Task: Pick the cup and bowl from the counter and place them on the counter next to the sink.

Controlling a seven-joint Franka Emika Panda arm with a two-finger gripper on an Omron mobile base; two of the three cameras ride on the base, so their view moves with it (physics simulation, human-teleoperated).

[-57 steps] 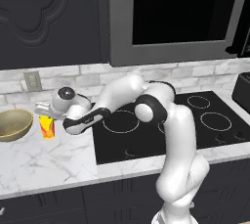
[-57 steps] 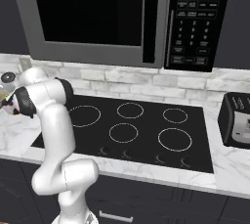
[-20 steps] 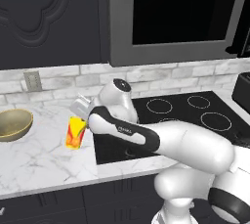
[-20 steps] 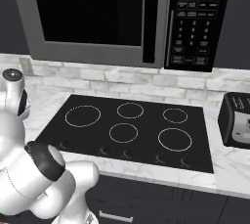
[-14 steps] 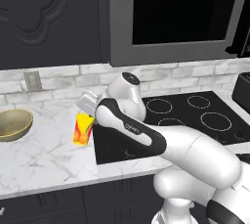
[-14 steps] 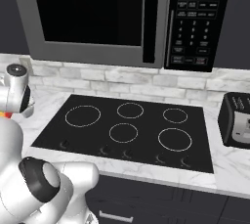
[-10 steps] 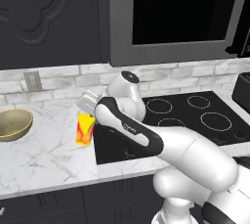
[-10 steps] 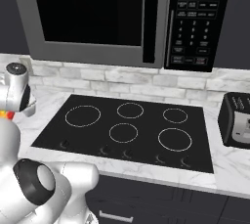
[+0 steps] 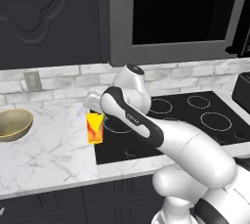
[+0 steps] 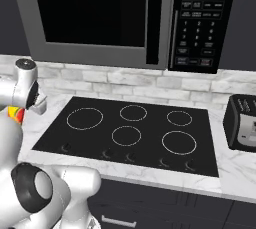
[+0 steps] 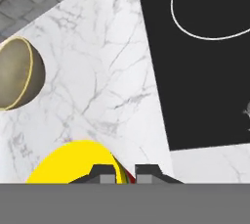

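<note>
Cup [image 9: 94, 128], light and rigid I judge, hangs pinched by its rim in my nearly closed gripper [image 9: 96, 112], bowl [image 9: 13, 124] at nine o'clock.

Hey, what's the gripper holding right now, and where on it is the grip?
The gripper holds the cup, lifted off the counter. Its fingers pinch the cup's rim, one on each side of the wall.

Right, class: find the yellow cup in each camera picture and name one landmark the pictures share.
Left base view: cup left of centre, hanging under the gripper by the cooktop's left edge.
Right base view: a sliver of cup at the far left edge, beside the arm.
Hand view: cup at bottom left, above the marble counter.
Shared landmark: the black cooktop.
</note>
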